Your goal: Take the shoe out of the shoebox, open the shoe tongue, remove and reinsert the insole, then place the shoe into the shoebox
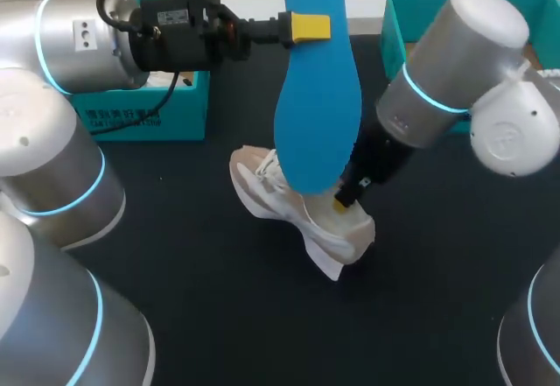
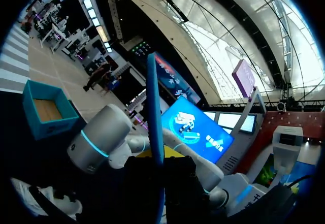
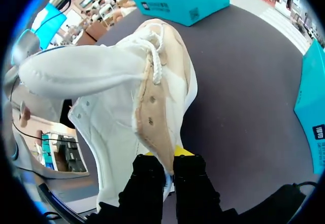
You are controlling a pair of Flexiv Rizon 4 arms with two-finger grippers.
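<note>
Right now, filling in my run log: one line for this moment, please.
step: insole out, not reinserted | left gripper: shut on insole, held over shoe | right gripper: shut on shoe's edge

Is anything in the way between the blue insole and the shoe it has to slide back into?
Nothing visible is. The left jaws hold the insole up, with its lower end right over the shoe in the head view. The right jaws pinch the shoe's rim at one side, not across the opening.
</note>
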